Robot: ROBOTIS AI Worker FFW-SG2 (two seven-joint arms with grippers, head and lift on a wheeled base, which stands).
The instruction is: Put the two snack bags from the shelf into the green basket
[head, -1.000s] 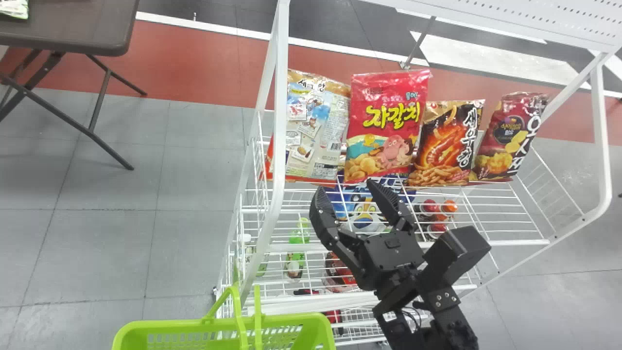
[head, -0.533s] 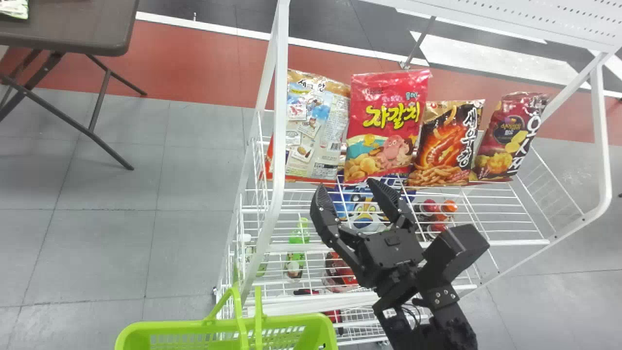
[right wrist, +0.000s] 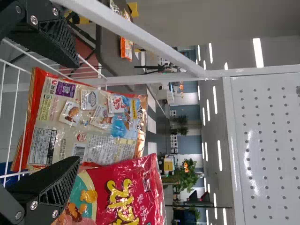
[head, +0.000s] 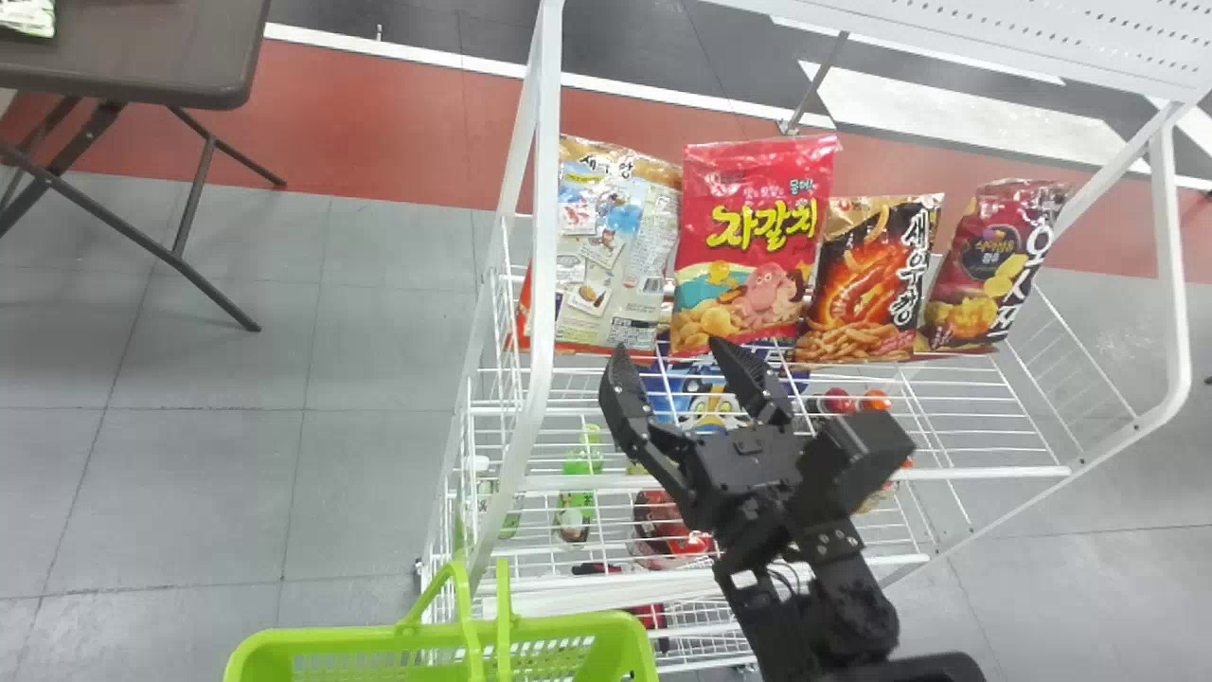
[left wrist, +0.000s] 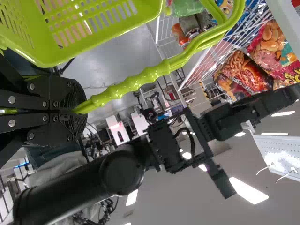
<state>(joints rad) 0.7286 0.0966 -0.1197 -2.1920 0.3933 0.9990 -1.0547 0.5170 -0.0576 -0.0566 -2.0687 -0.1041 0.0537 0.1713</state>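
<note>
Up on the shelf (head: 1004, 473), snack bags (head: 748, 237) stand in a row, broad sides out, so they're pretty grabbable. Right gripper (head: 668, 347) is spread wide near them; left gripper (left wrist: 78, 110) pinches the green basket (head: 331, 639)'s handle (left wrist: 131, 83), probably so it's handy for the drop.

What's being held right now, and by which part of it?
The left end effector holds the green basket by its handle; the right end effector is open, holding nothing.
</note>
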